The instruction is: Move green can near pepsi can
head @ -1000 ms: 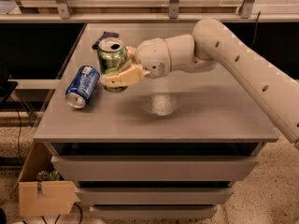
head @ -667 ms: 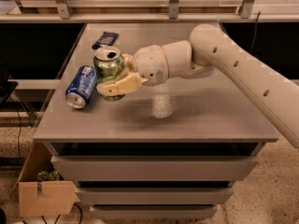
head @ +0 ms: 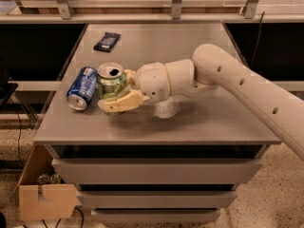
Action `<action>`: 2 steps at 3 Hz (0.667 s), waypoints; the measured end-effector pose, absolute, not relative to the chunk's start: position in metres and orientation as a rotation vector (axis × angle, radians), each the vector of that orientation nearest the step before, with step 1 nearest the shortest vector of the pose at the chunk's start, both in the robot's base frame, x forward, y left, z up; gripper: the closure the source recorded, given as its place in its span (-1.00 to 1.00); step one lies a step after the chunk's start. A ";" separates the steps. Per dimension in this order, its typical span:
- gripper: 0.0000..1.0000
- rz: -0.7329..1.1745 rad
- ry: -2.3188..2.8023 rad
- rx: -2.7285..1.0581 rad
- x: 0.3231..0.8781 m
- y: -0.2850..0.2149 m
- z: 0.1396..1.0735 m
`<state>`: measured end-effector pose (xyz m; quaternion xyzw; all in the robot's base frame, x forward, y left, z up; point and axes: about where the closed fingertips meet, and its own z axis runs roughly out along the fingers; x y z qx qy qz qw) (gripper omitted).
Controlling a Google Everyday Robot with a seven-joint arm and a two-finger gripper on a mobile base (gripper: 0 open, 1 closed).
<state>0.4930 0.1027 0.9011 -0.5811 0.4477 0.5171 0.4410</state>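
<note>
The green can stands upright at the left of the grey table, its silver top with pull-tab showing. My gripper reaches in from the right and is shut on the green can, one cream finger across its front. The pepsi can, blue with white markings, lies on its side just left of the green can, almost touching it. I cannot tell if the green can rests on the table or hangs just above it.
A small dark flat packet lies at the back left of the table. The table's left edge runs close to the pepsi can. A cardboard box sits on the floor at the lower left. Drawers front the table below.
My gripper has carried the green can down and slightly toward the front, so it now sits lower, right beside the pepsi can. The pepsi can has not moved.
</note>
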 end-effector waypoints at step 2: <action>1.00 1.217 1.115 -1.465 0.496 0.109 0.890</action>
